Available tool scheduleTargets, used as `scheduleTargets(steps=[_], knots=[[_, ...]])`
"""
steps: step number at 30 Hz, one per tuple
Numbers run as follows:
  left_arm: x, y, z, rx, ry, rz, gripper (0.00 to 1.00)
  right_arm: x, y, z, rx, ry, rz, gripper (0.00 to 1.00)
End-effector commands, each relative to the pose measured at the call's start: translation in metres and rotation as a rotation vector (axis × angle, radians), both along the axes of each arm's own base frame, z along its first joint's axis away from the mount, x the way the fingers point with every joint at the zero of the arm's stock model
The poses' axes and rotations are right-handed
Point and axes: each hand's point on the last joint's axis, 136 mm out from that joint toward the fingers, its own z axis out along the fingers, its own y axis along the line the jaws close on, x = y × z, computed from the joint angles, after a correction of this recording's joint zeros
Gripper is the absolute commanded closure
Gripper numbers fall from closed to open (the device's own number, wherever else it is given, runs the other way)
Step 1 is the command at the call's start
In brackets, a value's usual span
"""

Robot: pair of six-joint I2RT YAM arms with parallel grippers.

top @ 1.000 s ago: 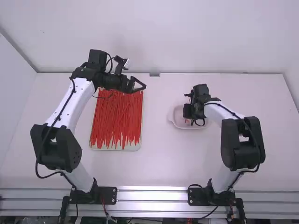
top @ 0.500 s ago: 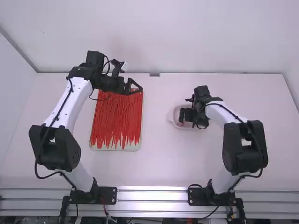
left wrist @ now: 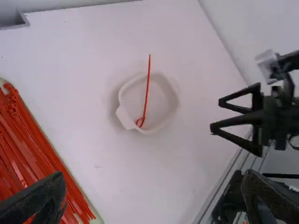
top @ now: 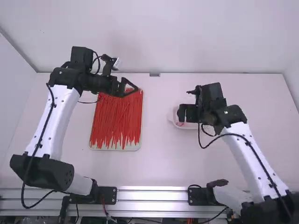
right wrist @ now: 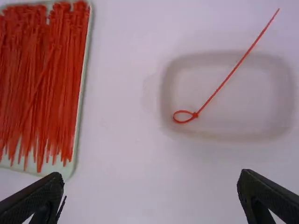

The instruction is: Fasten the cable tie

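A white desk [top: 159, 154] is seen beneath both arms. On it a pale tray [top: 114, 148] is laid, and it is covered by a bundle of loose red cable ties [top: 117, 116] spread side by side along its length. The left end effector [top: 128, 87] is held above the far end of this tray, so that the bundle lies below it and stretches back toward the arm bases. Its two fingers are spread wide apart and nothing is held between them, as is shown in the left wrist view, where one finger [left wrist: 37, 200] is set at each lower corner.

The right end effector [top: 189, 114] is held above a small white dish [right wrist: 224, 58], which lies directly below it and well apart from the left end effector. Its fingers are likewise spread wide and nothing is gripped; the tray is seen off to the side of them.

Inside the dish a single red cable tie [right wrist: 219, 88] is laid, free of both end effectors. A small closed loop is formed at one end, resting on the dish floor. The straight tail is run up across the rim and out past it.
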Motion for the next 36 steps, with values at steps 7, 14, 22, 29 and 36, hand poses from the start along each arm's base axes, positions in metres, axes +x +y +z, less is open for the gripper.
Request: scheduleTargets(steps=[7, 14, 22, 29, 36], knots=[[0.001, 0.028, 0.008, 0.026, -0.042, 0.146, 0.1, 0.009, -0.047, 0.012, -0.11, -0.151, -0.103, 0.1], [-0.003, 0.041, 0.01, 0.084, -0.133, 0.221, 0.19, 0.008, -0.081, 0.017, -0.163, -0.272, -0.134, 0.21], [-0.009, 0.061, 0.015, 0.166, -0.278, 0.328, 0.33, 0.001, -0.109, 0.022, -0.206, -0.437, -0.188, 0.37], [-0.017, 0.083, 0.022, 0.234, -0.42, 0.449, 0.47, -0.009, -0.109, 0.026, -0.192, -0.592, -0.205, 0.53], [-0.029, 0.108, 0.03, 0.289, -0.566, 0.59, 0.62, -0.018, -0.109, 0.028, -0.177, -0.743, -0.22, 0.68]])
